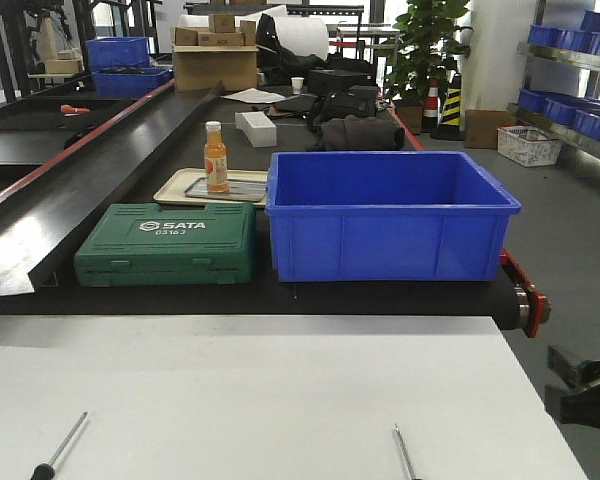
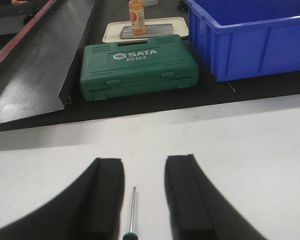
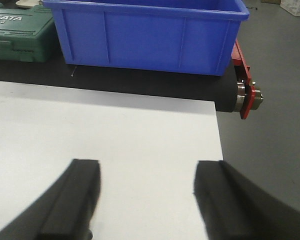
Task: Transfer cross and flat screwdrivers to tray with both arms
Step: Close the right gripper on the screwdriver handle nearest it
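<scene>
Two screwdrivers lie on the white table (image 1: 280,400) near its front edge. One is at the left (image 1: 60,445), its black handle toward me; only the thin shaft of the other (image 1: 404,452) shows, at the right. My left gripper (image 2: 144,167) is open short of the left screwdriver (image 2: 132,210), whose shaft lies ahead of the fingers (image 2: 102,200), nearer the left one, without touching. My right gripper (image 3: 147,170) is open over bare table near the right edge, with nothing between its fingers (image 3: 210,200). The tray is out of view.
Beyond the table, on a black belt, stand a green SATA case (image 1: 168,243) and a deep blue bin (image 1: 390,215). Behind them is a beige tray (image 1: 175,190) with an orange bottle (image 1: 216,157). A black arm part (image 1: 580,390) shows off the table's right edge.
</scene>
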